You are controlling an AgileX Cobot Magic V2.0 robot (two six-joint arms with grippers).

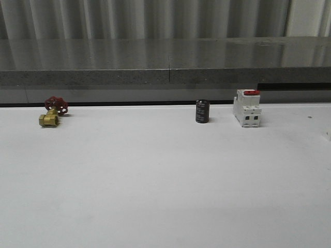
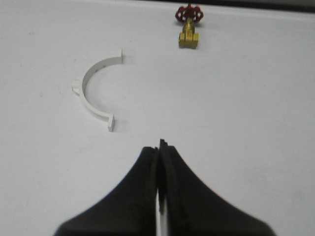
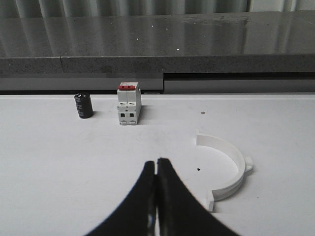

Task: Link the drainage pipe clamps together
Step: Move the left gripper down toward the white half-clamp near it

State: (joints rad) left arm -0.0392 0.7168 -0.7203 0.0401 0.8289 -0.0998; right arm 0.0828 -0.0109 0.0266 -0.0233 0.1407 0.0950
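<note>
With nothing picked up yet, each closed, empty pincer hovers over the worktop [image 1: 165, 181] near its own half-ring, left pincer [image 2: 158, 147] beside one clamp half [image 2: 93, 91], right pincer [image 3: 157, 164] beside the other [image 3: 226, 167].

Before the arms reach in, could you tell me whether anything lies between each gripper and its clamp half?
Nothing visible does. Bare table separates the left gripper from its clamp half, and the right gripper from its clamp half. The valve, capacitor and switch sit farther back.
</note>
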